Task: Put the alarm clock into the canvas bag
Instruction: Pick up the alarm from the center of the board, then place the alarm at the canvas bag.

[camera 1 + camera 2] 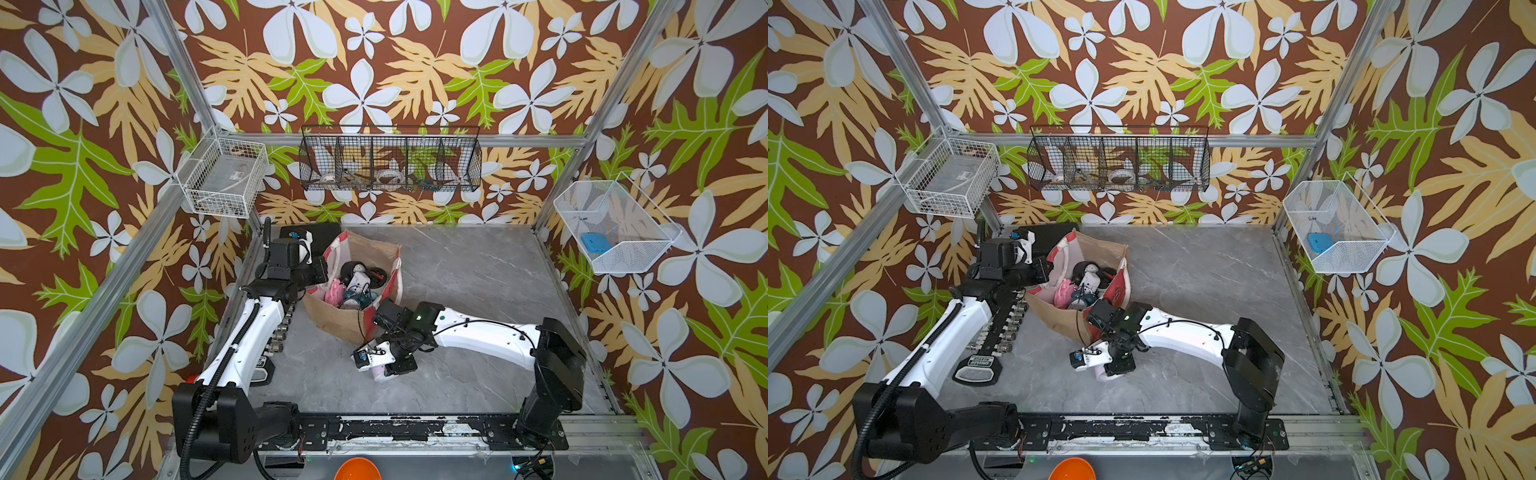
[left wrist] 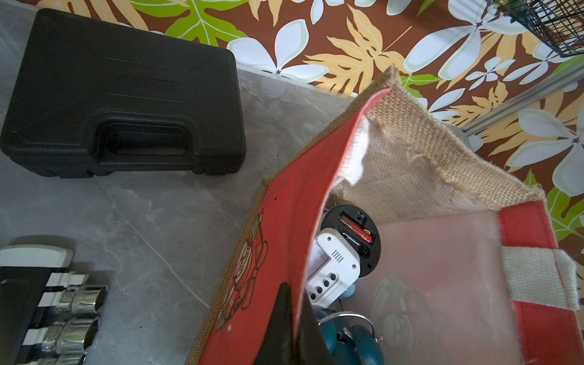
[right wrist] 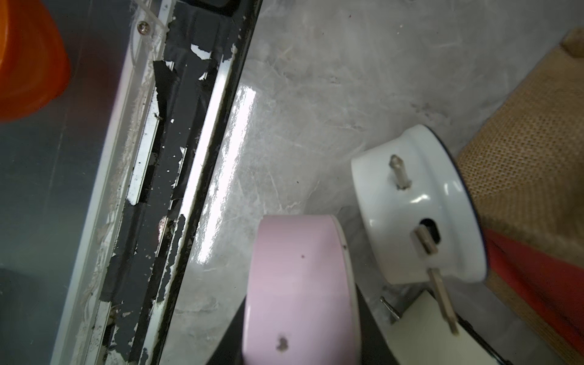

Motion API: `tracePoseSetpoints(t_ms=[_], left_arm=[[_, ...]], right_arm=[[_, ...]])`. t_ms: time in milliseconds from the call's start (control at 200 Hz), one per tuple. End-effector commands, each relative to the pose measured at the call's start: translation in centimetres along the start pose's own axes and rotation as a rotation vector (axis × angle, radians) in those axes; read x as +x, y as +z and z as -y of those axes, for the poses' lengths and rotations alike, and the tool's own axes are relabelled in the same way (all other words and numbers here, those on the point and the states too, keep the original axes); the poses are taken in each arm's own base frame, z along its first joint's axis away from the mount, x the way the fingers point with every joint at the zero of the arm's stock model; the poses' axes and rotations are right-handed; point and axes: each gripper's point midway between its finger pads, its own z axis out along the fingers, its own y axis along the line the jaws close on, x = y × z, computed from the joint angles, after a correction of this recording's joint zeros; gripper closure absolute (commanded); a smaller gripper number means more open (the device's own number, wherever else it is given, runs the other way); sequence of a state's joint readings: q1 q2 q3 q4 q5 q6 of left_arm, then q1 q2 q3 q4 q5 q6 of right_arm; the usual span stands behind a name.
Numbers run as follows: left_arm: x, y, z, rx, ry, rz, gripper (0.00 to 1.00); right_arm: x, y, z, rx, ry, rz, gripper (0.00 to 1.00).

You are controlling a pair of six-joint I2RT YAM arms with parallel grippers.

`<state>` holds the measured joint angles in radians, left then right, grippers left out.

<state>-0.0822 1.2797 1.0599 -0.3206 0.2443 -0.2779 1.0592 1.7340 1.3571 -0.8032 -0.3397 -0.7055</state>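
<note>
Red-and-burlap canvas bag (image 1: 332, 320) stands open on the grey marble tabletop (image 1: 478, 291), the rim of one red panel pinched tight by the left gripper (image 2: 295, 303). Just beside the bag, the right gripper (image 3: 300, 316) holds the pink alarm clock (image 3: 297, 262), its jaws already pressing. Probably light, rigid and smooth-sided, the clock looks best squeezed across its flat faces.

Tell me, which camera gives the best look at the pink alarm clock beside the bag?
The right wrist view: the pink alarm clock fills the foreground, close up. Both top views show only a pink sliver of it, mostly hidden under the right arm. The left wrist view misses it.
</note>
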Motion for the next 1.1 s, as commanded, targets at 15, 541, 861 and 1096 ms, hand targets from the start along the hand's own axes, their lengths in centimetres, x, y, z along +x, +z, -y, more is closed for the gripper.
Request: tracePoseSetpoints(t_ms=[15,541,861,1096], left_arm=[[-0.5,0.0,0.3,0.013,0.010,0.019,1.00],[-0.5,0.0,0.3,0.018,0.009,0.019,1.00],[-0.6,-0.2,0.4,0.020,0.010,0.024,1.00],[-0.5,0.0,0.5,0.027,0.007,0.017,1.00]], right_arm=[[-0.1,-2.2,-0.4,0.019,0.042,0.014,0.68],[-6.0,-14.4,2.9,0.247,0.230,0.265,0.71],[-7.2,-20.3,9.7,0.483,0.555,0.442,0.74],[-6.1,-21.7,15.8,0.625,0.763,0.532,0.77]])
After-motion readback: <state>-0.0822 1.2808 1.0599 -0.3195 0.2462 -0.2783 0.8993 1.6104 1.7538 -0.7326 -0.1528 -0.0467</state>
